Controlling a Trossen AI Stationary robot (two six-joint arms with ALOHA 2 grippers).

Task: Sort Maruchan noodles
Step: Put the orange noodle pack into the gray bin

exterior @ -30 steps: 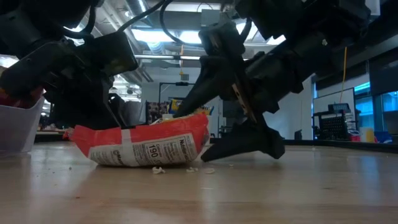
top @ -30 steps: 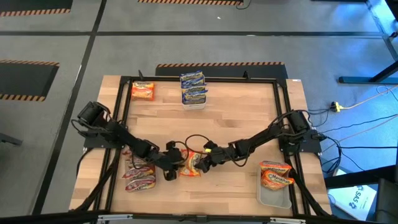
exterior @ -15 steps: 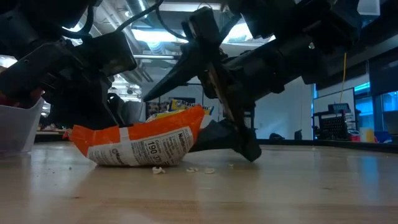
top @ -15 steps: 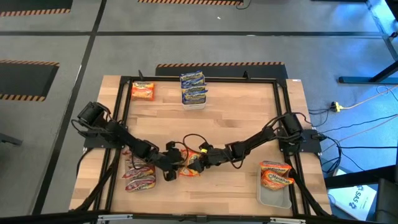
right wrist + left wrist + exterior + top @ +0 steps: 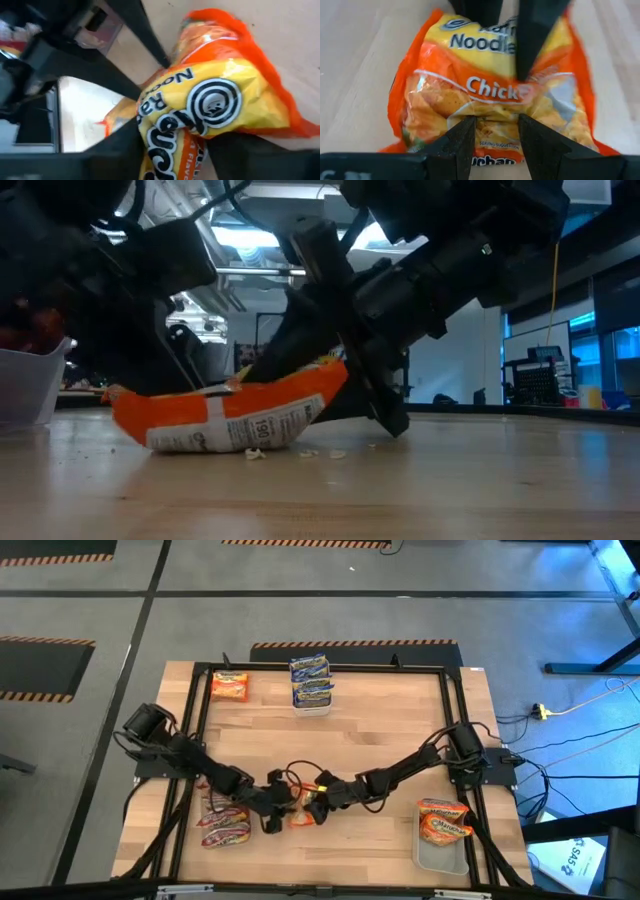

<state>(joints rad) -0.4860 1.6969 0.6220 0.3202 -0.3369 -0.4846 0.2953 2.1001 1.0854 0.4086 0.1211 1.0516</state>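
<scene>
High view: the right gripper (image 5: 318, 802) has slid left over the flat orange plastic noodle packet (image 5: 303, 817) at lower centre, its jaws narrowing onto one end, so a handover seems underway. The left gripper (image 5: 283, 806) pinches the opposite end, the packet spanning both.

Grey floor (image 5: 90, 600) with hazard-striped tape (image 5: 350, 642) (yellow and black) surrounds the wooden table (image 5: 380, 710); bright ceiling lights (image 5: 265, 240) glow behind.
</scene>
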